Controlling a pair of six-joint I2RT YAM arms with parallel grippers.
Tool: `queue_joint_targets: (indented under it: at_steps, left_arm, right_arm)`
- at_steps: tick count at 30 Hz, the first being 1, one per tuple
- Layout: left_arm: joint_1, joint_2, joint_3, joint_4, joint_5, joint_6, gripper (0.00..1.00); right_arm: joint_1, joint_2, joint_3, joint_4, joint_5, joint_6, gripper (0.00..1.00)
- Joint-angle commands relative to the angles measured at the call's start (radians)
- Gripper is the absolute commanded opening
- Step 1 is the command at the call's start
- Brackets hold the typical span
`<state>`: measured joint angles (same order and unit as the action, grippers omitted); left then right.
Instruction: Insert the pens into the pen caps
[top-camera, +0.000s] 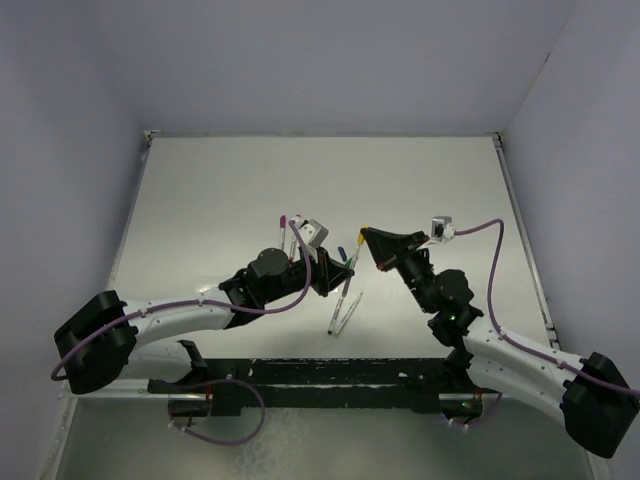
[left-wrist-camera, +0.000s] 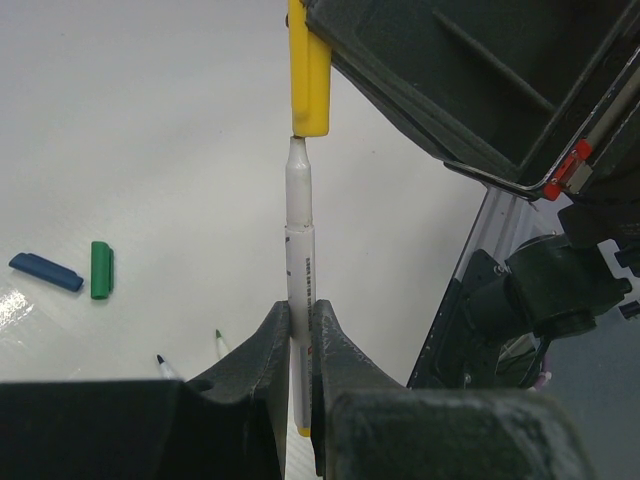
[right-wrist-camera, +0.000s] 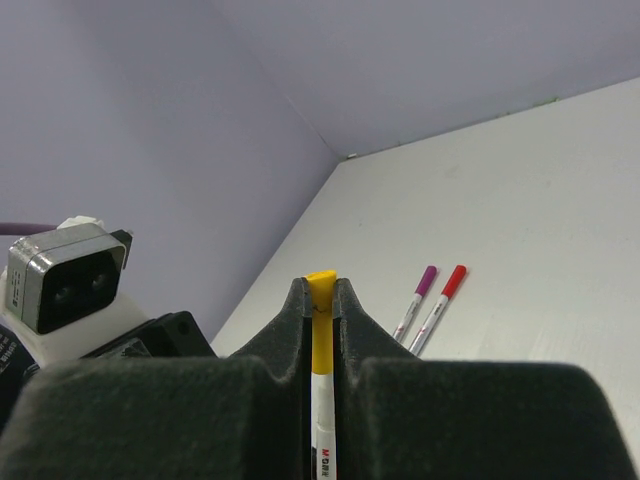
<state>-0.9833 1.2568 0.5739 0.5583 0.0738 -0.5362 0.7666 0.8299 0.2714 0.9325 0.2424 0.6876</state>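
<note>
My left gripper (left-wrist-camera: 299, 310) is shut on a white-barrelled pen (left-wrist-camera: 299, 250) and holds it above the table. The pen's tip sits in the mouth of the yellow cap (left-wrist-camera: 309, 80). My right gripper (right-wrist-camera: 320, 285) is shut on that yellow cap (right-wrist-camera: 320, 325), and the pen (right-wrist-camera: 323, 430) runs down between its fingers. In the top view the two grippers, left (top-camera: 343, 266) and right (top-camera: 369, 237), meet at the table's middle. A blue cap (left-wrist-camera: 45, 272) and a green cap (left-wrist-camera: 101, 269) lie loose on the table. Two uncapped pens (top-camera: 340, 308) lie near them.
A purple-capped pen (right-wrist-camera: 417, 300) and a red-capped pen (right-wrist-camera: 440, 297) lie side by side further back; they also show in the top view (top-camera: 290, 225). The right arm's body (left-wrist-camera: 480, 90) fills the upper right of the left wrist view. Walls enclose the table (top-camera: 420, 180).
</note>
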Motion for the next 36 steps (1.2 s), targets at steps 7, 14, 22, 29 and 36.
queue_joint_targets:
  at_steps: [7,14,22,29,36]
  left_arm:
    - [-0.005,-0.018,-0.002,0.073,-0.004,-0.002,0.00]
    - [-0.005,-0.028,-0.010,0.080,0.006,-0.002,0.00]
    - [-0.004,-0.034,-0.022,0.088,-0.009,-0.013,0.00]
    - [-0.005,-0.023,-0.012,0.119,-0.036,-0.022,0.00]
    - [-0.005,-0.026,-0.028,0.190,-0.097,-0.057,0.00]
  right_arm:
    - [0.001,0.013,-0.009,0.051,-0.027,0.008,0.00]
    - [0.002,0.030,0.002,0.053,-0.028,-0.014,0.00]
    - [0.001,0.041,0.021,0.044,-0.029,-0.035,0.00]
    - [0.002,0.065,0.004,0.055,-0.060,-0.011,0.00]
    - [0.001,0.088,-0.039,0.114,-0.086,0.036,0.00]
